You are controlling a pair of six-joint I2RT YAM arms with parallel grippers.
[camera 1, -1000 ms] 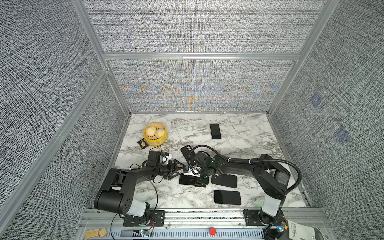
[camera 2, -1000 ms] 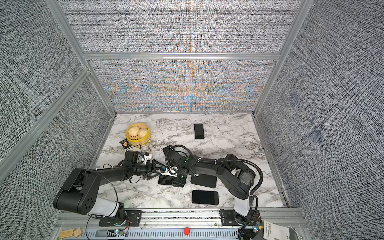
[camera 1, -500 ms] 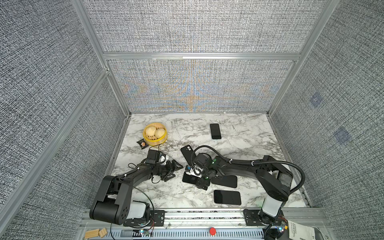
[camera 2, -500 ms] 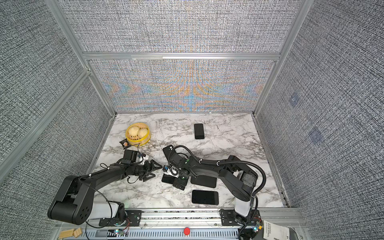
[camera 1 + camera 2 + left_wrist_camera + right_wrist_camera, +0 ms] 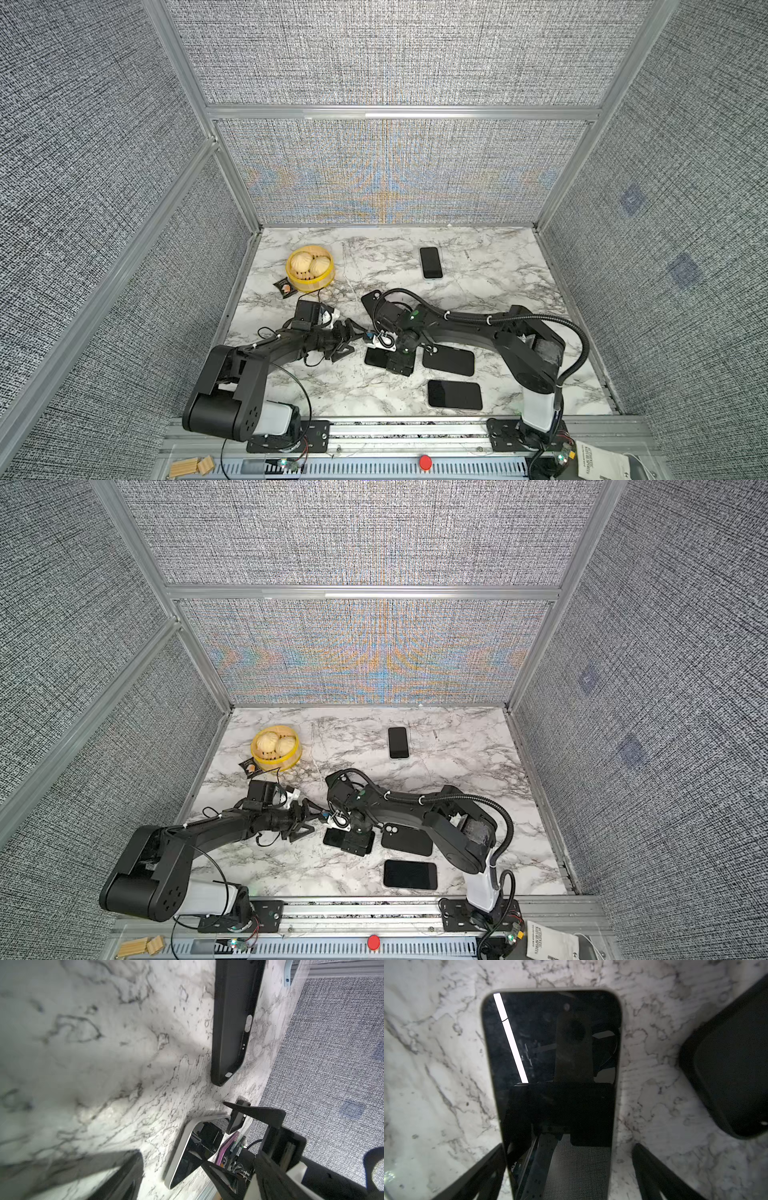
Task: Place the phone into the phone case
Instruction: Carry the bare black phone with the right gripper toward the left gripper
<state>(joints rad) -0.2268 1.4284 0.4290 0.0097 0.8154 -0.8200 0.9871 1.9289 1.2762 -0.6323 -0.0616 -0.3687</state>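
A phone [image 5: 550, 1064] lies screen up on the marble, and it also shows in both top views [image 5: 375, 357] [image 5: 333, 837]. My right gripper [image 5: 569, 1178] [image 5: 392, 361] hangs over it, open, with a finger on each long side. One finger sits at the phone's edge and the other stands a little off it. The black phone case [image 5: 449, 360] [image 5: 409, 840] [image 5: 726, 1084] [image 5: 234, 1022] lies flat just right of the phone. My left gripper [image 5: 349, 336] [image 5: 172, 1180] is open and empty, low over the table by the phone's left end.
A second dark phone [image 5: 455, 395] lies near the front edge and a third [image 5: 430, 262] at the back. Another black case [image 5: 369, 298] pokes out from under my right arm. A yellow basket of buns [image 5: 309, 268] and a small packet [image 5: 284, 287] sit at the back left.
My right gripper's jaws have spread wider around the phone. The left arm has shifted only slightly, while its gripper stays close to the phone's left end.
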